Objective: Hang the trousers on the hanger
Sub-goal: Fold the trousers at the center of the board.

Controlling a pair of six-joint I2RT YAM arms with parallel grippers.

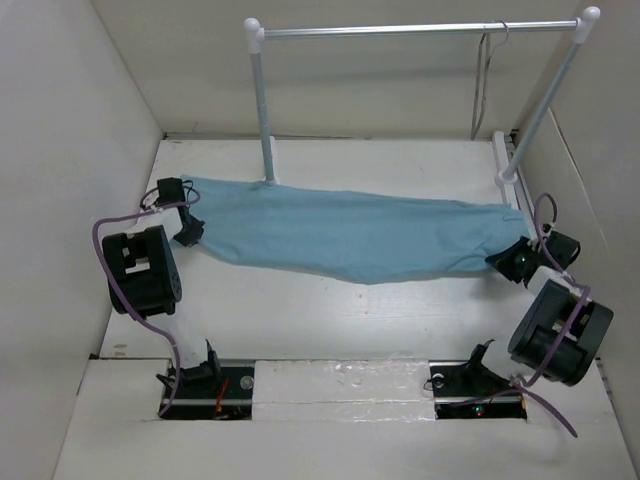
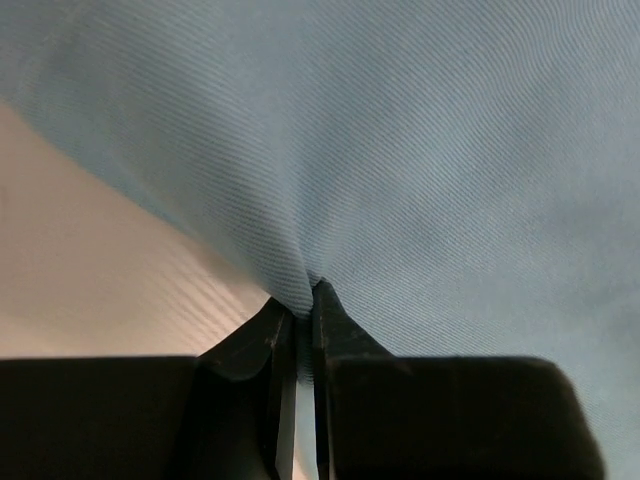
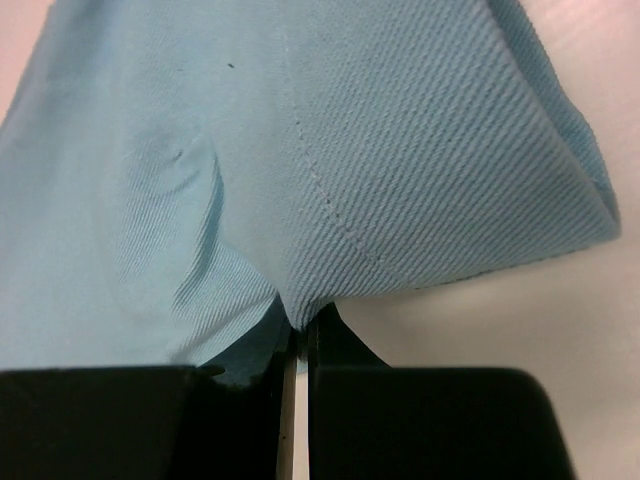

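Observation:
The light sky-blue trousers point(image 1: 350, 235) are stretched left to right across the white table, held at both ends. My left gripper point(image 1: 190, 228) is shut on their left end; in the left wrist view the cloth point(image 2: 400, 150) is pinched between the black fingers point(image 2: 335, 330). My right gripper point(image 1: 512, 262) is shut on their right end; in the right wrist view the fabric point(image 3: 300, 180) with a stitched seam is pinched at the fingertips point(image 3: 335, 335). The thin grey wire hanger point(image 1: 484, 80) hangs from the silver bar at the far right, apart from the trousers.
A rack with white posts point(image 1: 262, 110) and a silver bar point(image 1: 420, 29) stands at the back of the table. Its right post point(image 1: 545, 100) slants down to a white foot point(image 1: 505, 160). White walls close in left, right and behind.

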